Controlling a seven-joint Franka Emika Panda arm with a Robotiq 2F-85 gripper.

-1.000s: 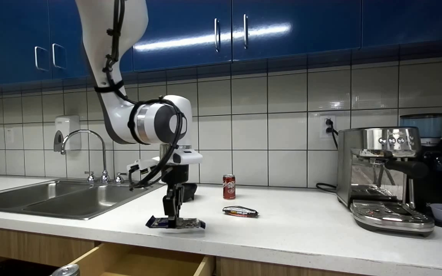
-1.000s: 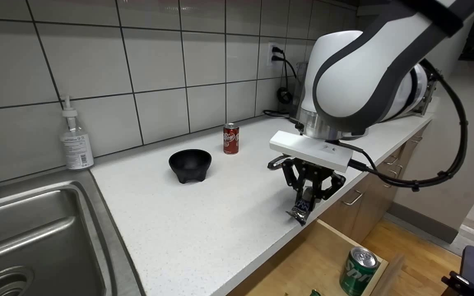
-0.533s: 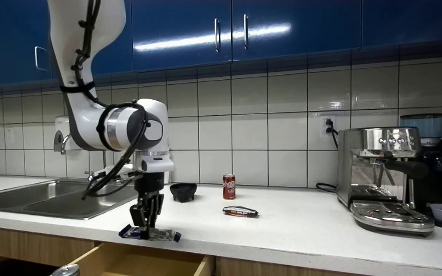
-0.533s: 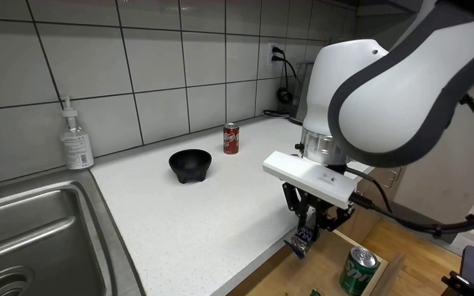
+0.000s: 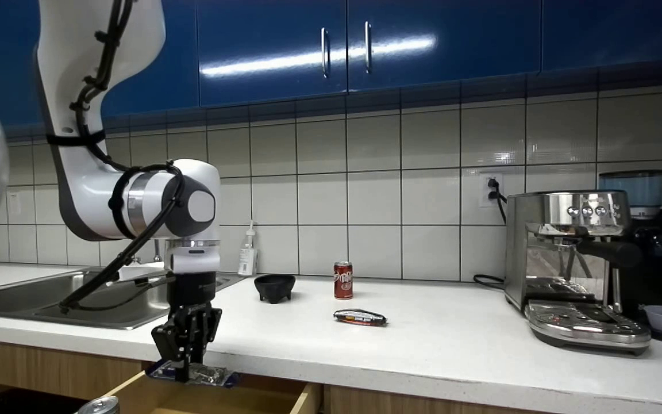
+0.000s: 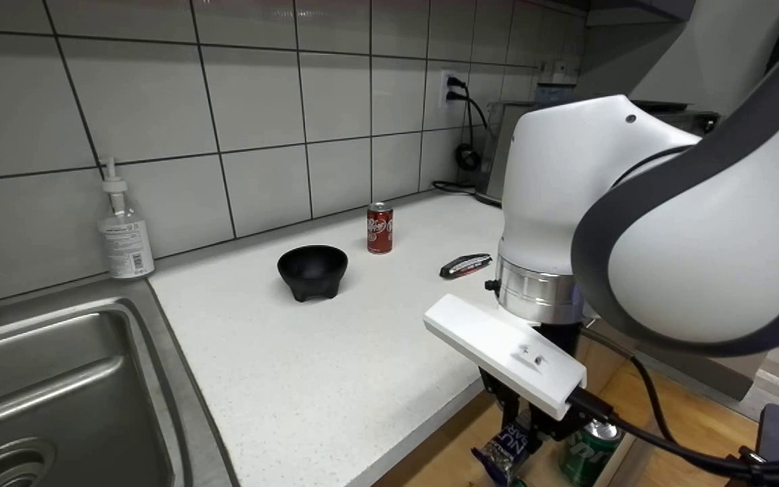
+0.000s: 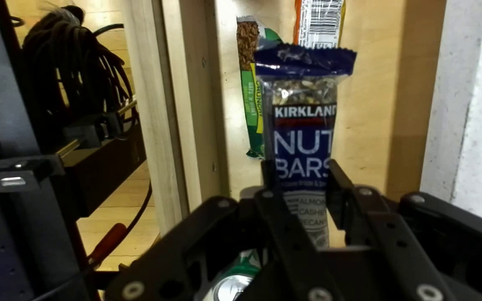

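A nut bar (image 7: 303, 138) in a blue and clear wrapper is pinched by its long edges in my gripper (image 7: 301, 170). Both fingers press its sides about midway along, and its lower end runs down between them. In an exterior view the bar (image 5: 210, 375) lies roughly level in front of the counter edge, over the open wooden drawer (image 5: 308, 399). Below it in the wrist view are a green granola bar (image 7: 250, 100), an orange-and-white wrapper (image 7: 319, 23) and a green can (image 7: 232, 288), partly hidden by the gripper.
The white counter edge (image 7: 454, 100) runs close beside the drawer. On the counter stand a black bowl (image 6: 312, 270), a red can (image 6: 379, 228) and a black-wrapped item (image 6: 465, 265). A sink (image 5: 107, 299) and a coffee machine (image 5: 566, 213) flank them.
My gripper has carried the nut bar from above the counter out past its front edge and lower, over the open drawer. The grip looks the same; the counter objects have stayed put.
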